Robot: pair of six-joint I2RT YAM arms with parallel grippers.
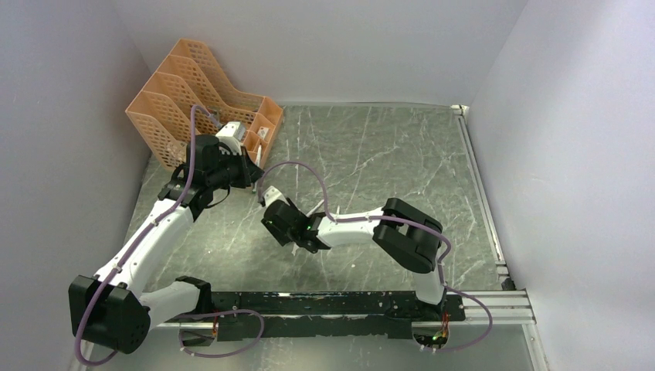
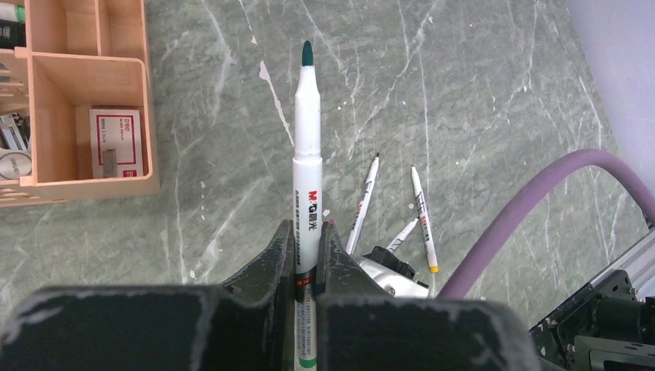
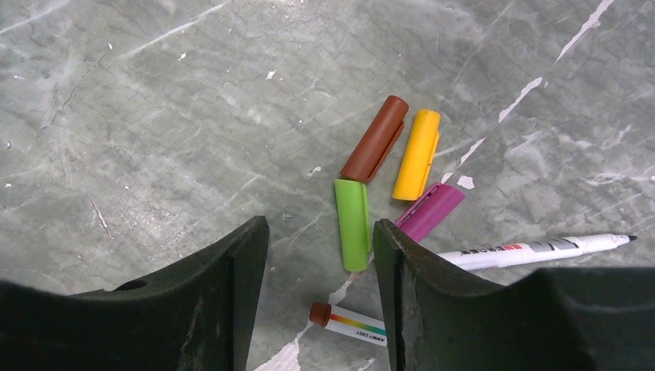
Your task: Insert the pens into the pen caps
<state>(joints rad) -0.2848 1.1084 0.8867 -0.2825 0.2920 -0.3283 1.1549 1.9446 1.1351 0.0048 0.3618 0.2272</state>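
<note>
Green cap (image 3: 353, 224) btwn spread fingers (image 3: 232, 286); brown cap (image 3: 375, 139), yellow cap (image 3: 416, 154), purple cap (image 3: 430, 211) beyond.

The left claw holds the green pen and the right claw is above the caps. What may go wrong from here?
1. The green cap lies off-centre in the open right claw and close to the purple cap; closing may knock both or grip it crooked.
2. The left claw grips the green pen toward its rear, so the long front part may tilt when pressed into a cap.
</note>
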